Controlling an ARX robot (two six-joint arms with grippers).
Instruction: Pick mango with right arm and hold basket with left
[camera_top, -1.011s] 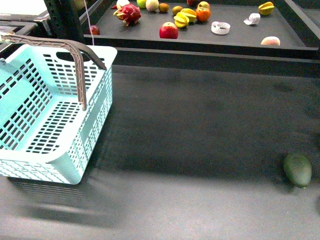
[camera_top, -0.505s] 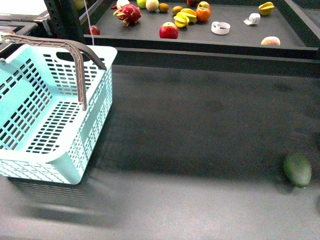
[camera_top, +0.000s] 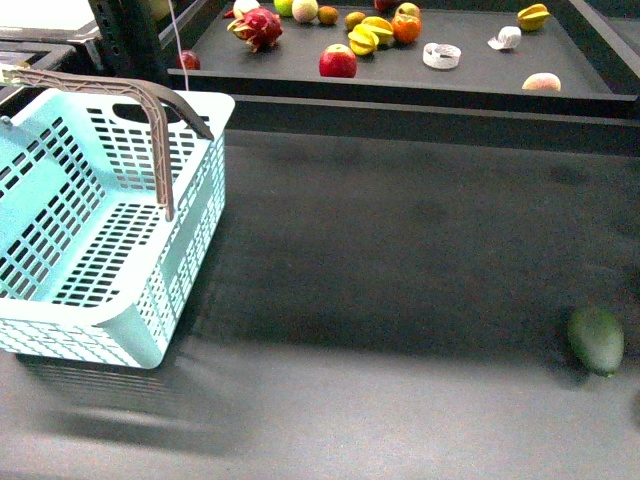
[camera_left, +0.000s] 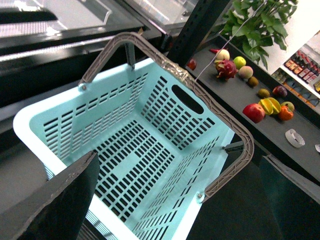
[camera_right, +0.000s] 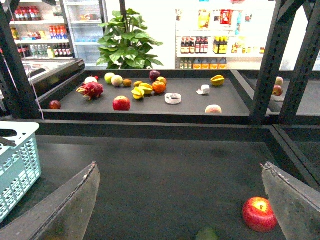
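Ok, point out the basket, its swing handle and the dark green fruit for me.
basket (camera_top: 200, 220), front view, on its slotted right-hand wall.
swing handle (camera_top: 159, 150), front view, on the near upright arm.
dark green fruit (camera_top: 596, 340), front view, middle of its skin.

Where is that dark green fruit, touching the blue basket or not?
Apart. The front view shows the dark green fruit far right of the basket, bare table between.

Grocery shop: stocked bottle shelves, fruit display tray.
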